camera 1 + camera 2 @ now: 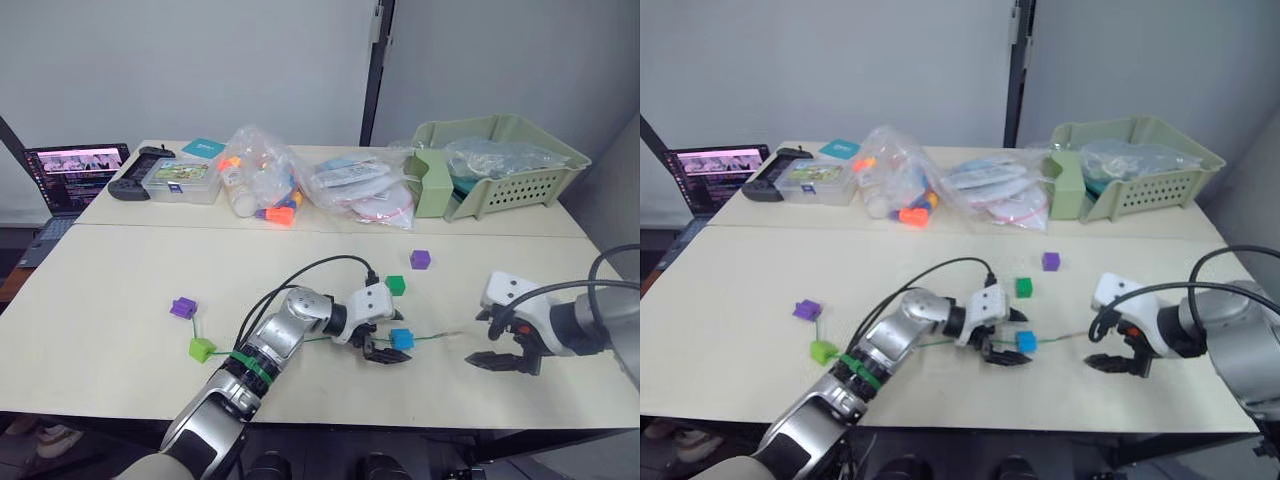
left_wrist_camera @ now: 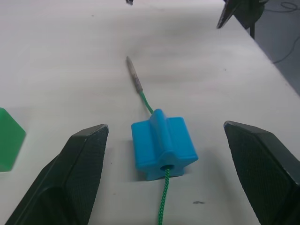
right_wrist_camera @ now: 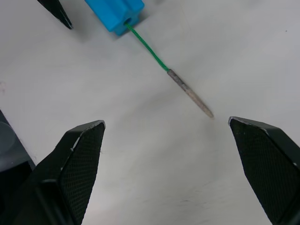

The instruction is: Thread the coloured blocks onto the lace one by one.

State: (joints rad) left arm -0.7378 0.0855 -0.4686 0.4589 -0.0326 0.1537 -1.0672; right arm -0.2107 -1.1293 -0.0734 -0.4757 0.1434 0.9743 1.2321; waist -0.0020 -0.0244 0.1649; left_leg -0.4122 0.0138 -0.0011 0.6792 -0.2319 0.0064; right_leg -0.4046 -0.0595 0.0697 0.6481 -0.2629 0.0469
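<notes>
A blue block [image 1: 403, 338] sits on the table, threaded on the green lace [image 2: 162, 201]. The lace's stiff tip [image 3: 190, 93] pokes out toward my right gripper. My left gripper [image 1: 396, 340] is open, with one finger on each side of the blue block and neither touching it. My right gripper [image 1: 474, 340] is open just beyond the tip, holding nothing. The lace trails left to a lime green block [image 1: 202, 348] and a purple block [image 1: 183, 307]. Loose on the table lie a dark green block [image 1: 395, 285] and a second purple block [image 1: 420, 259].
Along the back of the table stand a laptop [image 1: 70, 175], a clear box [image 1: 180, 180], plastic bags of toys [image 1: 265, 185] and a green basket [image 1: 500, 165]. A black cable [image 1: 310, 268] loops over my left arm.
</notes>
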